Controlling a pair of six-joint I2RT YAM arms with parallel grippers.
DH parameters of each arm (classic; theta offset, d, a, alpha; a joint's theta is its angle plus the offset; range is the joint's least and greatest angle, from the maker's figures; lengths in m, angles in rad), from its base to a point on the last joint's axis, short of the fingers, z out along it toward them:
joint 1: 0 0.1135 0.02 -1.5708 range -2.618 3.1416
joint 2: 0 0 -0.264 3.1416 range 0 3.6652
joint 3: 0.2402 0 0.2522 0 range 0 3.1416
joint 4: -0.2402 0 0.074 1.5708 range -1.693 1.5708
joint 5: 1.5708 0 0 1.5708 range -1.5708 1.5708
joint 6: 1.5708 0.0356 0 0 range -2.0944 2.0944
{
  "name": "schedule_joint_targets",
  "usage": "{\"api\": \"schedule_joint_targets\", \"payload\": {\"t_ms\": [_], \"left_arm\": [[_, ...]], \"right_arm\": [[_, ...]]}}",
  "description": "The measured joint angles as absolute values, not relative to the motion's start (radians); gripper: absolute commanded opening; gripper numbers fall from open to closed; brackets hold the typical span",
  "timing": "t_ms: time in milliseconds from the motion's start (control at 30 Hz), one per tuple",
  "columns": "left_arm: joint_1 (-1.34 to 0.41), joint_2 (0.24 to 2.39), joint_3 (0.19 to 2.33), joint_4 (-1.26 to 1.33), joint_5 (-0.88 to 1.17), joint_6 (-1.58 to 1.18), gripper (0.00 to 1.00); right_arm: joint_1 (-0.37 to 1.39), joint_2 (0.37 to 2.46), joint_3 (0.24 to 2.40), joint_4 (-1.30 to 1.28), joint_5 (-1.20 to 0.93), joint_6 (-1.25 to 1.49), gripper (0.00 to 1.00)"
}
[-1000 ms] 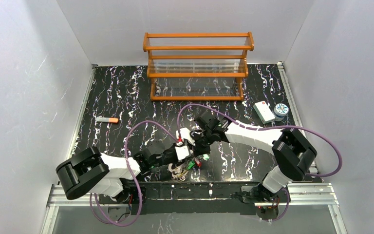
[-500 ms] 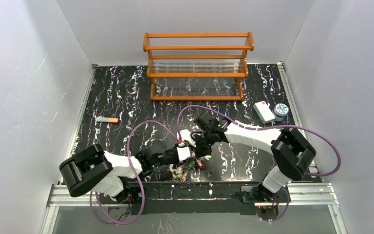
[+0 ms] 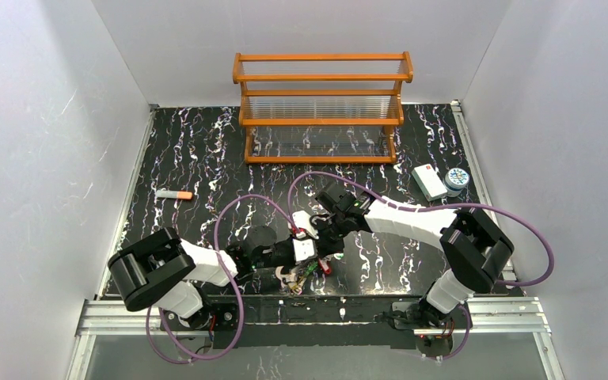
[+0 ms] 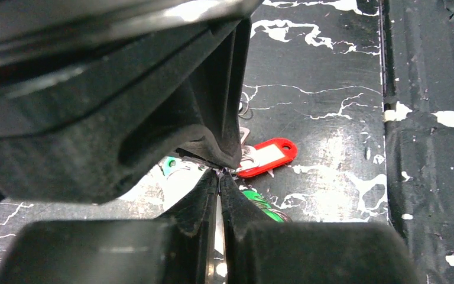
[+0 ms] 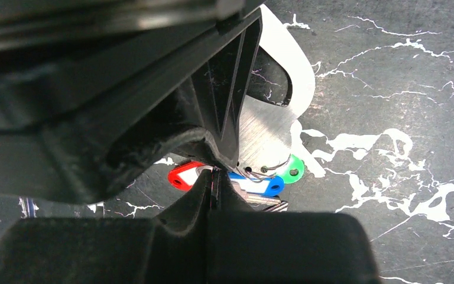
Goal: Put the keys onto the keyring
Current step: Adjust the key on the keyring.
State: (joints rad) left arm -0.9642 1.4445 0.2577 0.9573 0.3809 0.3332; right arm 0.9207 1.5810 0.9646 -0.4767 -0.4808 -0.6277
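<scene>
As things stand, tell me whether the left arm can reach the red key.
Probably yes: the red key lies uncovered just beyond the left gripper, though its jaws are shut.

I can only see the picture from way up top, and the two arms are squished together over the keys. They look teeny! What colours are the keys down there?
Observer: The right wrist camera shows three lying close together: a red-tagged key, a blue-tagged key and a green-tagged key.
Operator: Cool! Is the left tool open like a mouth, or shut?
Observer: Shut. In the left wrist camera, the left tool has its fingertips nearly touching, with only a thin slit between them. I cannot tell if anything is pinched in there.
</scene>
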Motion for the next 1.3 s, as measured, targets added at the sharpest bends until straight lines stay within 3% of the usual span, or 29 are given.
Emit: {"api": "schedule_joint_targets", "payload": {"t_ms": [133, 233, 333, 600, 1000, 1300], "left_arm": [[-0.964, 1.444, 0.258, 0.958, 0.376, 0.339, 0.0], [-0.964, 1.441, 0.257, 0.957, 0.363, 0.333, 0.0], [-0.965, 1.417, 0.25, 0.946, 0.337, 0.32, 0.0], [-0.966, 1.291, 0.177, 1.007, 0.282, 0.238, 0.0], [-0.965, 1.328, 0.064, 1.38, 0.231, 0.075, 0.0], [-0.965, 1.336, 0.06, 1.489, 0.23, 0.029, 0.0]], "right_arm": [[0.921, 1.581, 0.965, -0.476, -0.481, -0.625, 0.01], [0.921, 1.579, 0.959, -0.463, -0.476, -0.613, 0.22], [0.917, 1.553, 0.924, -0.414, -0.471, -0.583, 0.29], [0.825, 1.401, 0.805, -0.263, -0.555, -0.502, 0.34], [0.78, 1.224, 0.686, -0.033, -0.717, -0.444, 0.39], [0.78, 1.186, 0.639, 0.067, -0.778, -0.444, 0.31]]}}
